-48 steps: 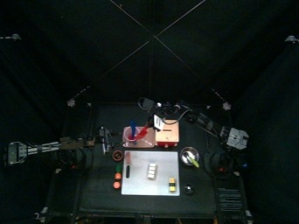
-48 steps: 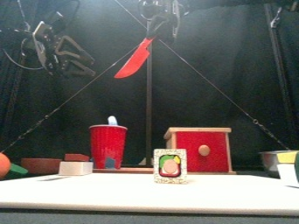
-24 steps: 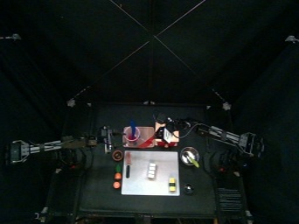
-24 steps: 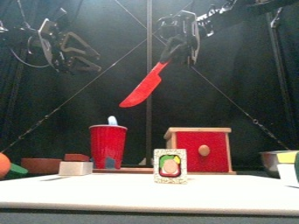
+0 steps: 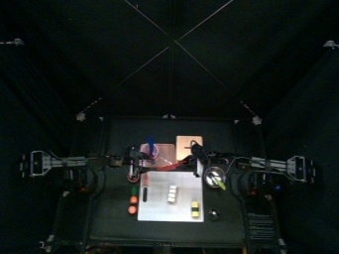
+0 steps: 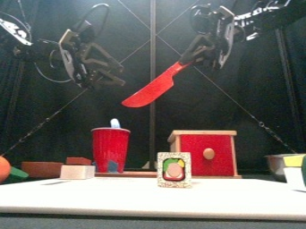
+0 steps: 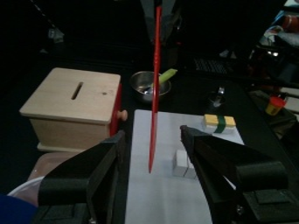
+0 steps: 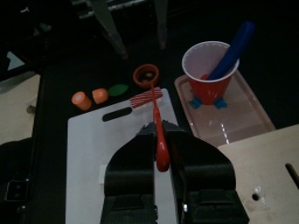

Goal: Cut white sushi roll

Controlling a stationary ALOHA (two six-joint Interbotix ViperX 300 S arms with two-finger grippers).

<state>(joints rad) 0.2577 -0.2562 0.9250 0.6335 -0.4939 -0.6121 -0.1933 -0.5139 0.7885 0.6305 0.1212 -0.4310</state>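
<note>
The white sushi roll (image 5: 169, 191) lies on the pale cutting board (image 5: 149, 203); the left wrist view shows the roll (image 7: 184, 160) on the board (image 7: 158, 188) too. My right gripper (image 8: 160, 166) is shut on the handle of a red knife (image 8: 158, 122), blade pointing out over the board's edge. In the front view the knife (image 6: 156, 85) hangs slanted high above the table from the right gripper (image 6: 210, 49). My left gripper (image 7: 152, 144) stands open and holds nothing. In the front view it (image 6: 91, 59) hangs at upper left, apart from the blade.
A red cup (image 6: 110, 148) holding a blue utensil stands on a pink tray (image 8: 233, 118). Beside it is a wooden box (image 6: 203, 153). A yellow-green piece (image 6: 174, 169) stands near the board's front. Orange pieces (image 8: 82, 101) and a small metal bowl (image 7: 146, 83) lie off the board.
The right gripper has carried the knife down and across toward the board, the blade now flatter. The left arm has swung in from the left toward the middle, still open.
</note>
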